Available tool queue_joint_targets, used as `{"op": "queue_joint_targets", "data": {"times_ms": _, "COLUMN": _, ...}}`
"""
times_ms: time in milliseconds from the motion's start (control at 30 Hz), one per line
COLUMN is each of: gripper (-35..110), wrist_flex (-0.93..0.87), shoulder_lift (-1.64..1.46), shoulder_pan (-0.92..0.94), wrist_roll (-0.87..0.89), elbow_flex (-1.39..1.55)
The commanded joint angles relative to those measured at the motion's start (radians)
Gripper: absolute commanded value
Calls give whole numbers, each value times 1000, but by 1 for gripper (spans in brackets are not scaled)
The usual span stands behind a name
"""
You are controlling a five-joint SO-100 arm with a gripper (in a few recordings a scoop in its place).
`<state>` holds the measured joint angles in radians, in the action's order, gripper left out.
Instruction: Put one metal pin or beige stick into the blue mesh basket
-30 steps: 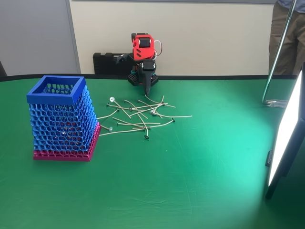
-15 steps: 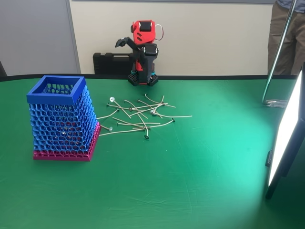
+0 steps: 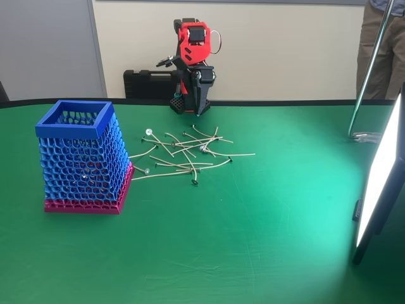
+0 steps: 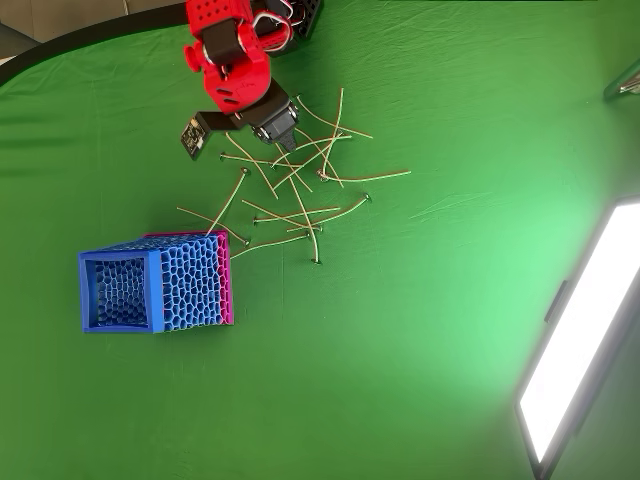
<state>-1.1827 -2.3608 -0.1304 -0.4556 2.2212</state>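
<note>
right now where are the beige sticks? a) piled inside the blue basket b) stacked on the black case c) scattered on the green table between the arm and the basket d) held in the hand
c: the beige sticks lie loose on the green table, beside the blue mesh basket and in front of the arm's base.

Bright, sharp pics — light panel (image 3: 380, 183) at right edge glares, washing nearby green table (image 3: 266, 240) pale.

My gripper (image 4: 283, 135) is matt black plastic under a glossy red plastic housing (image 4: 232, 62). Below it, thin beige wire-like sticks (image 3: 190, 154) lie on the matt green cloth table cover (image 3: 253, 240). Right of me stands the blue honeycomb plastic mesh basket (image 3: 79, 155).
</note>
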Motion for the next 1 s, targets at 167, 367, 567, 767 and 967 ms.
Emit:
{"op": "queue_joint_targets", "data": {"times_ms": 167, "gripper": 1, "wrist_flex": -49, "shoulder_lift": 137, "shoulder_pan": 23, "wrist_roll": -60, "elbow_flex": -129}}
{"op": "queue_joint_targets", "data": {"times_ms": 367, "gripper": 1, "wrist_flex": -104, "shoulder_lift": 264, "shoulder_pan": 26, "wrist_roll": -66, "elbow_flex": -252}}
{"op": "queue_joint_targets", "data": {"times_ms": 567, "gripper": 1, "wrist_flex": -138, "shoulder_lift": 370, "shoulder_pan": 23, "wrist_roll": -127, "elbow_flex": -330}}
{"op": "queue_joint_targets", "data": {"times_ms": 767, "gripper": 1, "wrist_flex": -117, "shoulder_lift": 420, "shoulder_pan": 23, "wrist_roll": -189, "elbow_flex": -333}}
{"op": "queue_joint_targets", "data": {"times_ms": 967, "gripper": 1, "wrist_flex": -48, "shoulder_lift": 486, "shoulder_pan": 20, "wrist_roll": -179, "elbow_flex": -341}}
